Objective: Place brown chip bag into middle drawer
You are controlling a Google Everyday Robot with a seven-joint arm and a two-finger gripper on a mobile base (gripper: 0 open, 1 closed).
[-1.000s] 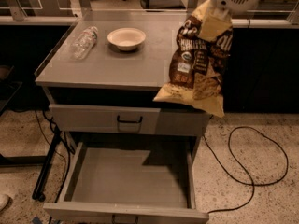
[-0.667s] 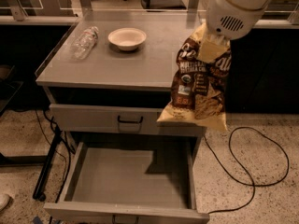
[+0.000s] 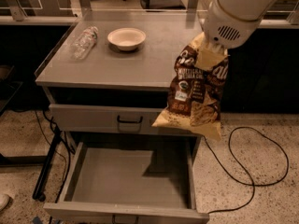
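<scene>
The gripper (image 3: 210,52) was up at about 2 o'clock in the view, just past the right edge of the grey table top (image 3: 149,66). It was squeezed tight on the top of the brown chip bag (image 3: 196,94). The bag hung down from it in the air, a little tilted.

The bag was in front of the table's right front corner and hid that corner. Its bottom edge was above the right side of the middle drawer (image 3: 131,176) and did not touch it. The middle drawer stood pulled out at 6 o'clock in the view, so its flat grey floor showed.

Just above it, the drawer front with the black loop handle (image 3: 129,121) was closed.

A white bowl (image 3: 126,38) sat on the table top at about 10 o'clock from the bag, well apart from it. A clear plastic bottle (image 3: 84,42) lay on its side at 9 o'clock from the bowl, near it.
</scene>
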